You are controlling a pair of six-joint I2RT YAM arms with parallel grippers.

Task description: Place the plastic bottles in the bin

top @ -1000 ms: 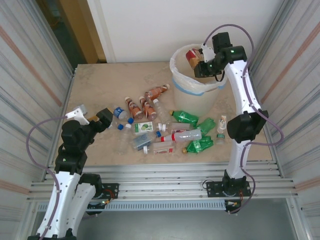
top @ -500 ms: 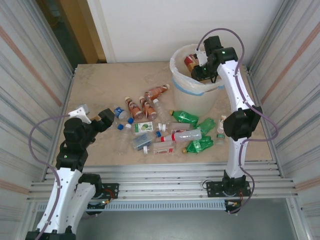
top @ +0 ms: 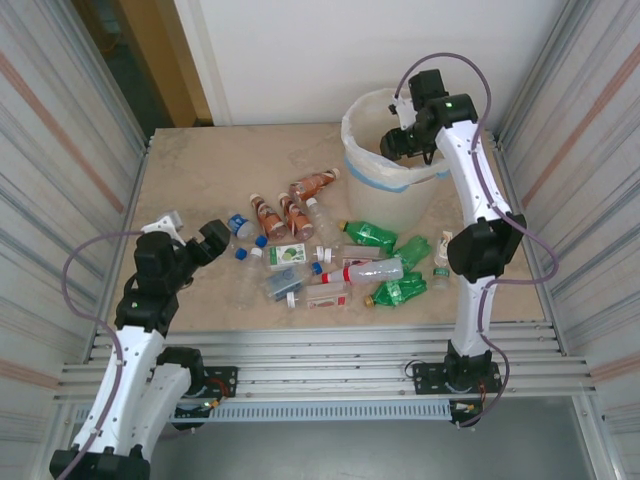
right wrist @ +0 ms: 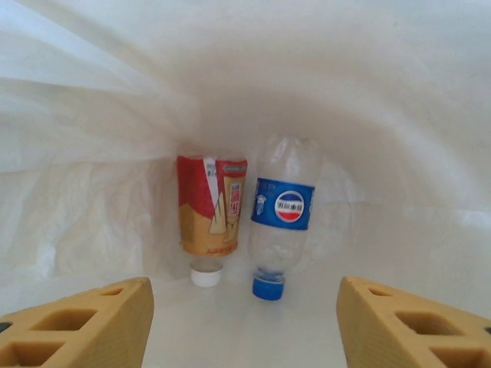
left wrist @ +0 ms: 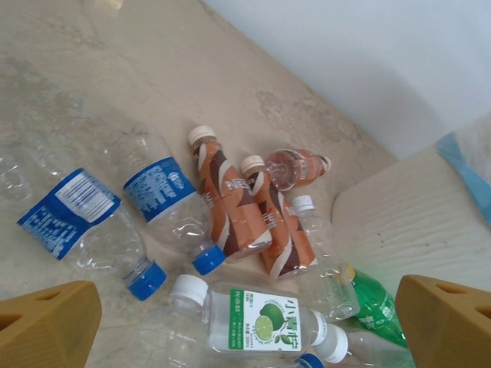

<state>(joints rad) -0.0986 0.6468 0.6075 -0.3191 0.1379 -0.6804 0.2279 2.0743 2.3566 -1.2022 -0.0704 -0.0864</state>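
Right gripper (top: 400, 141) sits over the mouth of the bin (top: 397, 208), pointing down into it. Wrist cam: both fingers (right wrist: 80, 326) well apart, nothing between them, so open and empty. Straight below it, on the liner bag (right wrist: 245, 92) at the bin bottom, two bottles lie side by side w/ caps toward the gripper: red-yellow label bottle (right wrist: 211, 218) w/ white cap, and blue-label clear bottle (right wrist: 281, 222) w/ blue cap. Can't tell if they touch. Left gripper (top: 214, 239) hangs over the near-left part of the table (top: 200, 165), angled toward the bottle pile, jaws at full spread, nothing held. Left wrist cam: lime-label bottle (left wrist: 257, 322) w/ white cap lies on the table closest to the gripper, roughly between the fingers. Crushed blue-label bottle (left wrist: 73, 218) is just past the view-left finger, w/ a second blue-label bottle (left wrist: 165, 195) beside it, both blue-capped. Further ahead, two brown-label bottles (left wrist: 226, 203) lie parallel and touching, pale caps pointing away from the gripper. A third brown bottle (left wrist: 295, 165) lies crosswise beyond them. Green bottle (left wrist: 376, 303) is near the view-right finger. Bin wall rises beyond that finger, blue tape band (left wrist: 468, 165) at frame edge. Overhead: rest of pile, incl. red-cap bottle (top: 362, 271), lies on the table at the bin's near side, well below the right gripper.
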